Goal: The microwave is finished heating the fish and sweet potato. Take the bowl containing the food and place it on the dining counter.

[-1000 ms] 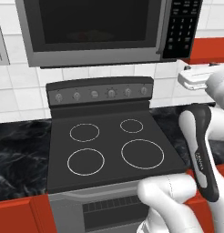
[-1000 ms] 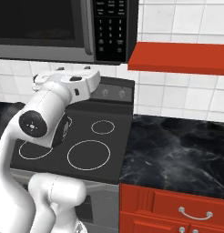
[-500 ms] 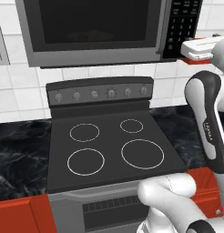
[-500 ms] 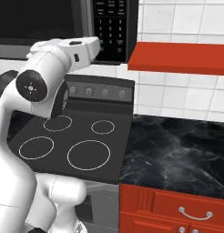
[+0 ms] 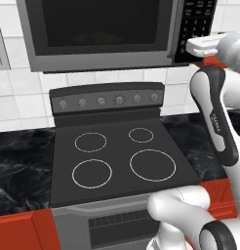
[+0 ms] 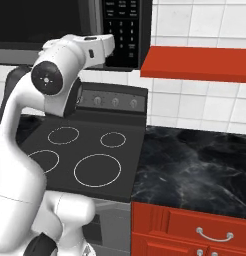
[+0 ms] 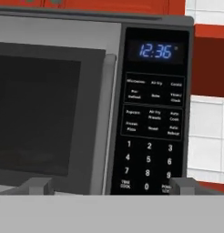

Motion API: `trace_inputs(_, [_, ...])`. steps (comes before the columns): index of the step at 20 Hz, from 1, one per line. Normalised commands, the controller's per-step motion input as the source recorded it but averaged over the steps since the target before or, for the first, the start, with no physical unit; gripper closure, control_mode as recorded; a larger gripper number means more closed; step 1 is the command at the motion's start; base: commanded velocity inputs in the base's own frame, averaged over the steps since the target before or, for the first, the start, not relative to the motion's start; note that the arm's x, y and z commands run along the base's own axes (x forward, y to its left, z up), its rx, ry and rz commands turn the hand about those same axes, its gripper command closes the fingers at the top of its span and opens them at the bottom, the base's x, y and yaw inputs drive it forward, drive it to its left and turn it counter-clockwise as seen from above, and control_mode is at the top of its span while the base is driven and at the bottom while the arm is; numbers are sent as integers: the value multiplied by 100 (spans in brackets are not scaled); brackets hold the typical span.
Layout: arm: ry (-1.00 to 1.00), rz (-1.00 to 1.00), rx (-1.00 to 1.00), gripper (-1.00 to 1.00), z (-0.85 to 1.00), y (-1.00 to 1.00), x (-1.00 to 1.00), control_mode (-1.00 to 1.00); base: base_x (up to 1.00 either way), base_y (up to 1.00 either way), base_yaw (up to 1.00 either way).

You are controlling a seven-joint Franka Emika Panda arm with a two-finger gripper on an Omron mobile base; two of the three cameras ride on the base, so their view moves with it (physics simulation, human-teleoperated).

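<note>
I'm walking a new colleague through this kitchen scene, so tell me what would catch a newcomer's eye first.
First the large grey-steel microwave with its dark glass door shut, hung above the black four-ring stove; its black keypad strip glows 12:36 in blue in the hand view. Next the white arm's gripper, raised level with that keypad. To the right, a black marble-veined counter tops red cabinets.

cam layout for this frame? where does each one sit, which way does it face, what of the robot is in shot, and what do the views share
Left base view: behind the arm to its left, looking forward and down at the stove and the microwave; the arm rises at the right.
Right base view: behind the arm to its right, facing the same stove plus the black counter; the arm fills the left side.
Hand view: on the hand, facing the closed microwave door and keypad up close; finger tips at the bottom.
Shared: all three see the microwave; both base views share the stove.
</note>
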Motion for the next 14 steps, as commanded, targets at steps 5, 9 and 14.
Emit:
trace_inputs(5, [1,0,0,-100,0,0,74,-100,0,0,0])
trace_inputs(9, [6,0,0,-100,0,0,76,-100,0,0,0])
trace_inputs(14, [7,0,0,-100,0,0,74,-100,0,0,0])
